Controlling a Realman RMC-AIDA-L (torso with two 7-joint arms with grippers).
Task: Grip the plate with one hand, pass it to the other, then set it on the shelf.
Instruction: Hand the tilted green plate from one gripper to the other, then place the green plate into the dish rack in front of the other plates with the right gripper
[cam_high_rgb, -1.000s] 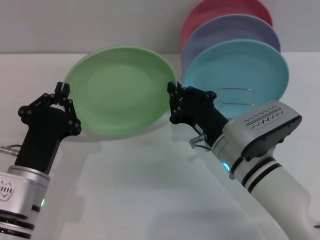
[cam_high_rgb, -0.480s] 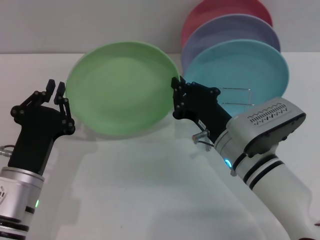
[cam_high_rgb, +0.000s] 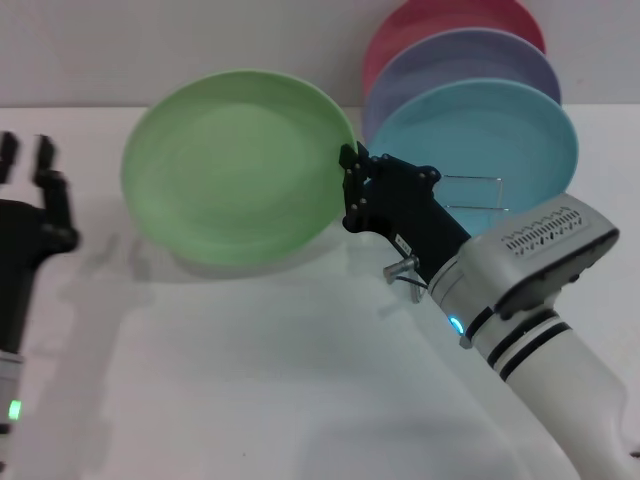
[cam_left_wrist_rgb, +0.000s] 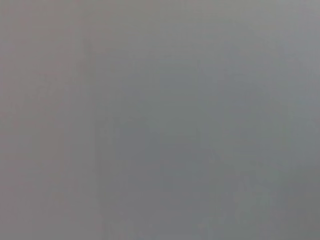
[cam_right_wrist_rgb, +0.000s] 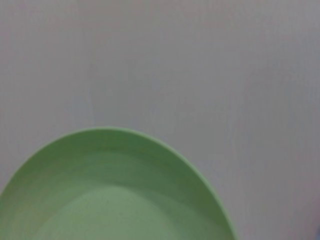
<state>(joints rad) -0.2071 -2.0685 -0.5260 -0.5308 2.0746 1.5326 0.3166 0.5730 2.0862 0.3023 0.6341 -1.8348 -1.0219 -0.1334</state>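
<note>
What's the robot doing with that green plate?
The right gripper holds the light green plate by its rim, lifted above the white table. The left gripper stands open at the far left, clear of the plate. The wire dish rack, already holding turquoise, lavender and red plates, awaits it.

White table (cam_high_rgb: 260, 380) w/ plain grey wall (cam_high_rgb: 200, 45) behind, soft even light.

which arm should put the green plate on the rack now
Right. The right gripper holds the green plate by its rim, close to the wire rack; the left gripper is open and apart.
</note>
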